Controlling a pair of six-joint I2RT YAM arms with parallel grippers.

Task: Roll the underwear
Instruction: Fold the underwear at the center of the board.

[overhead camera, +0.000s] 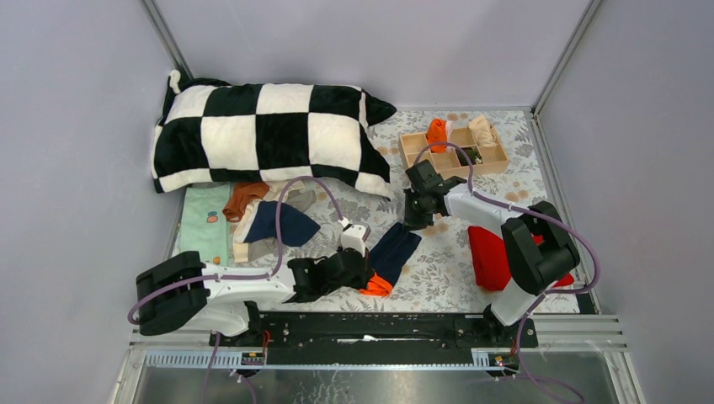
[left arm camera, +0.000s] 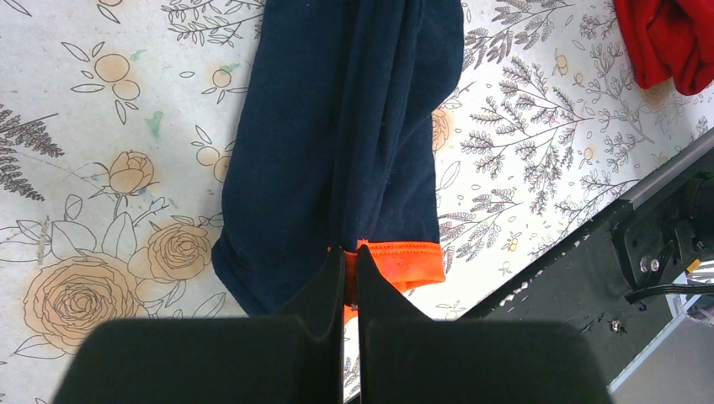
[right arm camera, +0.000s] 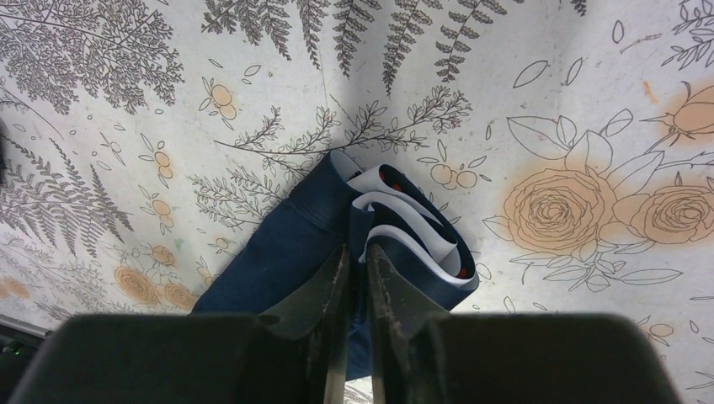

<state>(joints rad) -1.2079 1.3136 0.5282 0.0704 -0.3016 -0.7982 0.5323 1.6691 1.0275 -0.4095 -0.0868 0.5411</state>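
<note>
A navy brief with orange trim (overhead camera: pixel 394 251) lies folded into a long strip on the flowered cloth between my two grippers. My left gripper (overhead camera: pixel 368 274) is shut on its near end at the orange trim (left arm camera: pixel 406 261), fingertips pinched together (left arm camera: pixel 350 252). My right gripper (overhead camera: pixel 412 220) is nearly shut on its far end, where the white-lined waistband (right arm camera: pixel 410 229) curls over; its jaws pinch the navy cloth (right arm camera: pixel 355 250). More briefs lie in a pile at the left: rust-brown (overhead camera: pixel 243 198), navy (overhead camera: pixel 283 224), beige (overhead camera: pixel 243 245).
A checked pillow (overhead camera: pixel 269 135) lies at the back. A wooden compartment box (overhead camera: pixel 455 160) at the back right holds rolled orange (overhead camera: pixel 436 133) and beige (overhead camera: pixel 482 130) pieces. A red cloth (overhead camera: pixel 487 257) lies right of the brief. The black base rail (left arm camera: pixel 606 252) runs along the near edge.
</note>
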